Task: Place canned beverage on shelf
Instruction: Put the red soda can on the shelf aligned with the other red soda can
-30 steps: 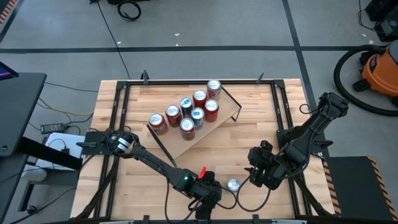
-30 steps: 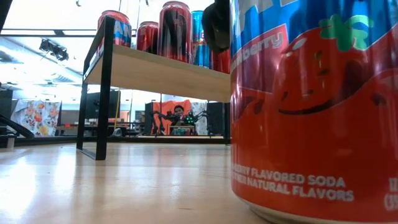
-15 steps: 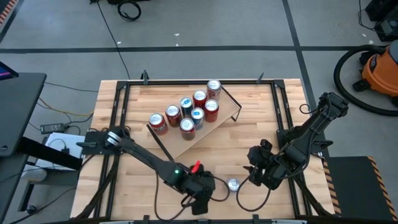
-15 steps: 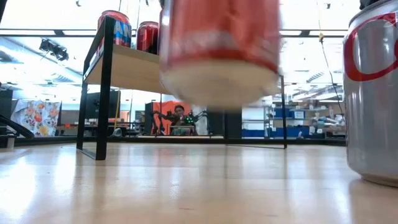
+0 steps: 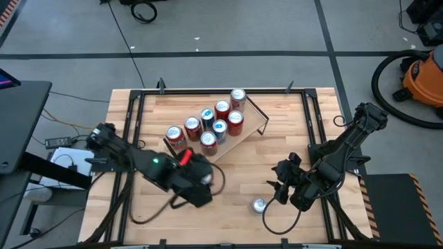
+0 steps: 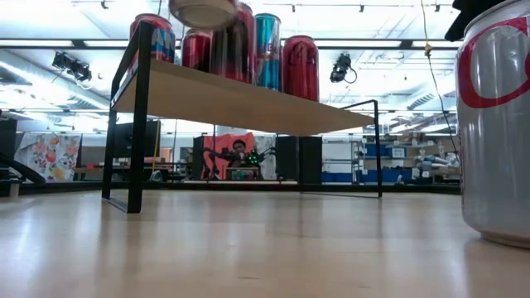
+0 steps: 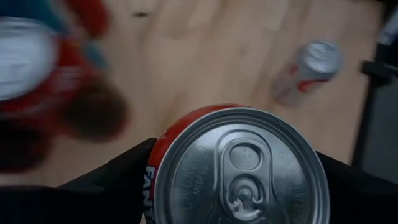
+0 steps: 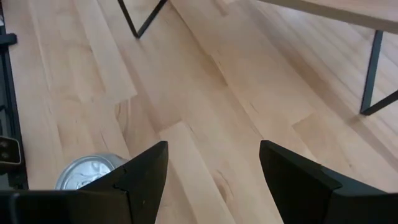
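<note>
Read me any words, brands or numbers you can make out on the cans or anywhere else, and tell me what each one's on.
"FAN", cut off by the rim: on the red can in the left gripper.
Shelf cans: labels too blurred to read.
Silver can on the table: only a big red "C".
Nothing else readable.

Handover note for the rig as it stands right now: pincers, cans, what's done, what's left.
Left pincer: shut on a red soda can, held in the air near the shelf's front-left end.
Right pincer: open, empty, well above the table's right front beside the silver can.
Done: eight cans stand on the shelf.
Left: set the held can on the shelf, then shelve the silver can, the only one on the tabletop.
</note>
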Tool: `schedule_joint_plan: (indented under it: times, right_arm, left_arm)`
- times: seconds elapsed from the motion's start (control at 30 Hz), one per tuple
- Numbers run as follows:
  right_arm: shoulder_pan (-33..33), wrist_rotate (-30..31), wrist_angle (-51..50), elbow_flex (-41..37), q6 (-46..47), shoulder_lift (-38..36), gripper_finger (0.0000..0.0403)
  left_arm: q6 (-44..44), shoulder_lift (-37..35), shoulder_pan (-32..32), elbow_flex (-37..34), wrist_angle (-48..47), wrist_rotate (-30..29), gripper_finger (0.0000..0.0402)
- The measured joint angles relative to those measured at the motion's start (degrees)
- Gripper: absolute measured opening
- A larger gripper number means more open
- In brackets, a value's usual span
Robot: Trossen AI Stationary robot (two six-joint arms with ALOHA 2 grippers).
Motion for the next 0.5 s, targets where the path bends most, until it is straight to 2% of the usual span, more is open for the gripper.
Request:
schedule_joint_plan:
  times: [0.2,0.37,0.5]
  right_arm:
    - [-0.2,0.3,0.0,0.0,0.0,0.0,0.0262]
    - [-0.3,1.7,0.2,0.0,0.0,0.0,0.0262]
    - [-0.3,1.7,0.3,0.0,0.0,0.0,0.0262]
  left_arm:
    - [-3.4,-3.3,-0.2,-0.5,-6.9,-8.8,0.0323]
    - [-4.9,-7.3,-0.2,-7.9,-5.2,-8.7,0.0323]
    - [-7.1,-11.8,0.3,-15.8,0.3,-8.2,0.0324]
